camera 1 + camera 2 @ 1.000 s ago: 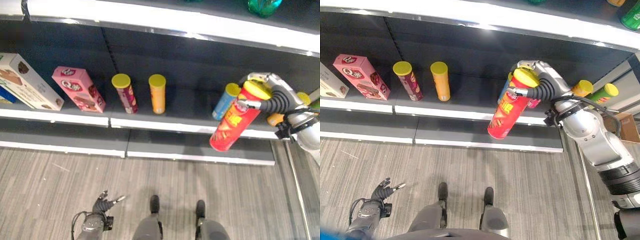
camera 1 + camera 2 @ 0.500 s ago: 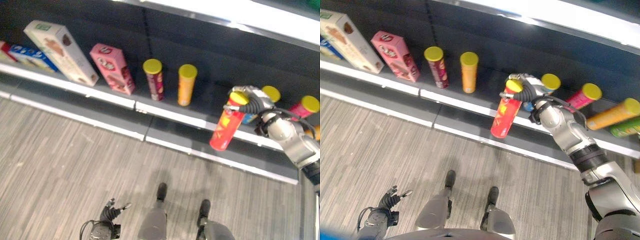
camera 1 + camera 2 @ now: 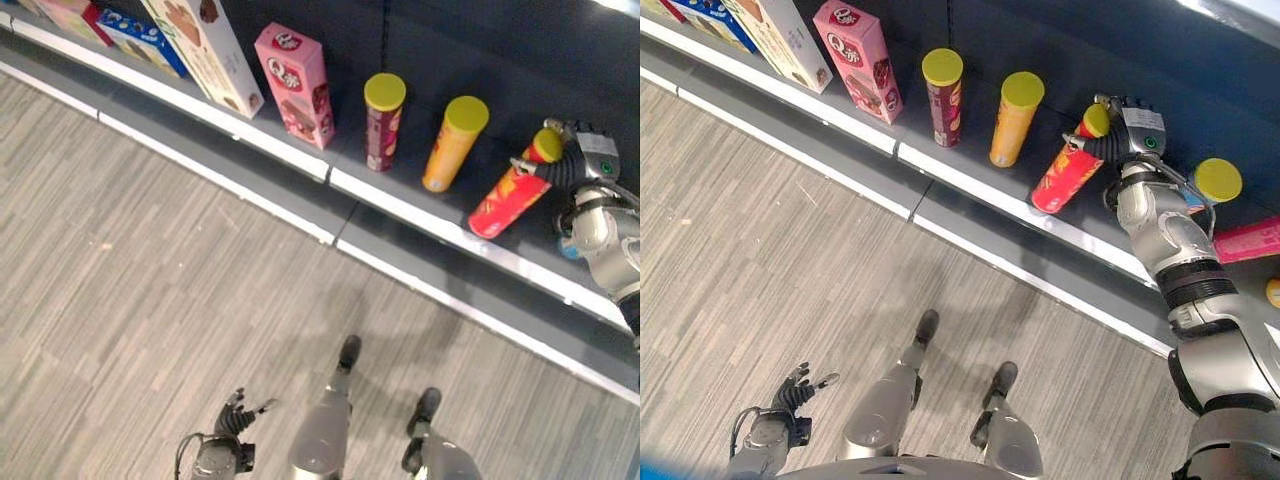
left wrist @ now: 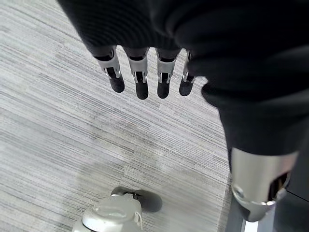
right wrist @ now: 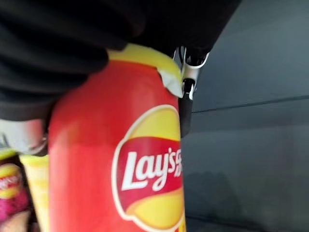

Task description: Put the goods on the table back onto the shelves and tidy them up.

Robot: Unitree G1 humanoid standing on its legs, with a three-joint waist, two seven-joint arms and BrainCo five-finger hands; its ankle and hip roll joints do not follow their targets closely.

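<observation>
Where it hung over the floor, the red can [image 3: 508,195] is now upright at the shelf [image 3: 420,215], right hand [image 3: 580,160] clamped.

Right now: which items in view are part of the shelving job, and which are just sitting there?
In play:
red can, upright
right hand, gripping its top
shelf

Just there:
orange can
maroon can
pink box
left hand, idle
</observation>
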